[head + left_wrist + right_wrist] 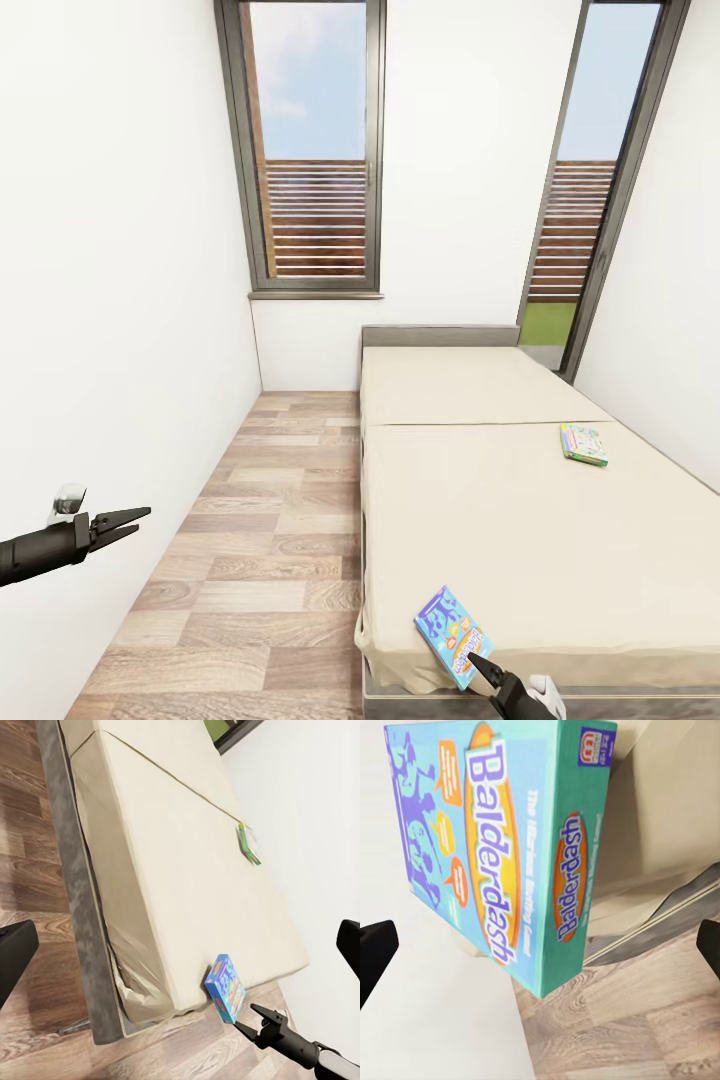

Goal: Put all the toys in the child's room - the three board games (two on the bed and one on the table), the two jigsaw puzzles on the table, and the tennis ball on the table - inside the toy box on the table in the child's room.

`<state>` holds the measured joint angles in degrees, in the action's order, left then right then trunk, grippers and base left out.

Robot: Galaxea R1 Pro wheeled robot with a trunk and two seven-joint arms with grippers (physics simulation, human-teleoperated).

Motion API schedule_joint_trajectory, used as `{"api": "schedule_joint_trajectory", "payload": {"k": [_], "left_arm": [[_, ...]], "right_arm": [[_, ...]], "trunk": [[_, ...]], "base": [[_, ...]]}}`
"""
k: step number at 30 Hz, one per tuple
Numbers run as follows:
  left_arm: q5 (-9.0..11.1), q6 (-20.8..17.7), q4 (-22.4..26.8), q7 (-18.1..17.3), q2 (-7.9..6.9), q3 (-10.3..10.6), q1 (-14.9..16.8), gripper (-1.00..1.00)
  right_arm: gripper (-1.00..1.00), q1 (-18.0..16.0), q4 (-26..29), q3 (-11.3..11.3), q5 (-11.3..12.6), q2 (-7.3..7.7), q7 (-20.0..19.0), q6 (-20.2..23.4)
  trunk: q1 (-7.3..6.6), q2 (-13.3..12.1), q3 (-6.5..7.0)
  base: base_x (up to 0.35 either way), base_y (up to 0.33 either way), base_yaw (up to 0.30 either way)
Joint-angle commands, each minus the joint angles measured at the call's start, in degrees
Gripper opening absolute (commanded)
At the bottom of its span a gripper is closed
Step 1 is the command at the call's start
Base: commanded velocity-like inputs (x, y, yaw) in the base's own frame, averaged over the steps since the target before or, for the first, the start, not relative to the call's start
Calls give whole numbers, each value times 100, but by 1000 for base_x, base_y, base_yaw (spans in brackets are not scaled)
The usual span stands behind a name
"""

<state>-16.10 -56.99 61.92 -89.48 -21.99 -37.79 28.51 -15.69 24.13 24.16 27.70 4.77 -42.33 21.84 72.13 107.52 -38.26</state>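
The blue Balderdash board game [453,636] rests tilted at the near edge of the bed [520,520], low and right of centre in the head view, one corner reaching over the mattress edge. In the right wrist view the box [502,847] takes up the upper left, with wooden floor [622,1020] below it. The right end effector [487,672] sits just beside the box's near corner at the bottom of the head view, its fingers apart and not closed on anything. The pale green-edged board game [584,444] lies farther up the bed, toward the right side, well apart from the blue one. The left end effector [128,523] hangs at the lower left over the floor [260,560], near the white wall, fingers wide open and empty.
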Motion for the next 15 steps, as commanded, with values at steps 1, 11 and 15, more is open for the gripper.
{"api": "schedule_joint_trajectory", "payload": {"k": [1,11,15], "left_arm": [[-60,-58,4,-53,2,-9,6,100],[-60,-58,4,-53,1,-9,6,100],[-60,-58,4,-53,2,-12,6,100]], "right_arm": [[100,-4,-2,20,34,-1,-12,48],[100,-4,-2,19,34,-2,-12,44],[100,-4,-2,19,34,-2,-12,41]], "trunk": [[-1,3,-6],[-1,3,-6],[-1,3,-6]], "base": [[0,0,0],[34,0,0],[30,0,0]]}}
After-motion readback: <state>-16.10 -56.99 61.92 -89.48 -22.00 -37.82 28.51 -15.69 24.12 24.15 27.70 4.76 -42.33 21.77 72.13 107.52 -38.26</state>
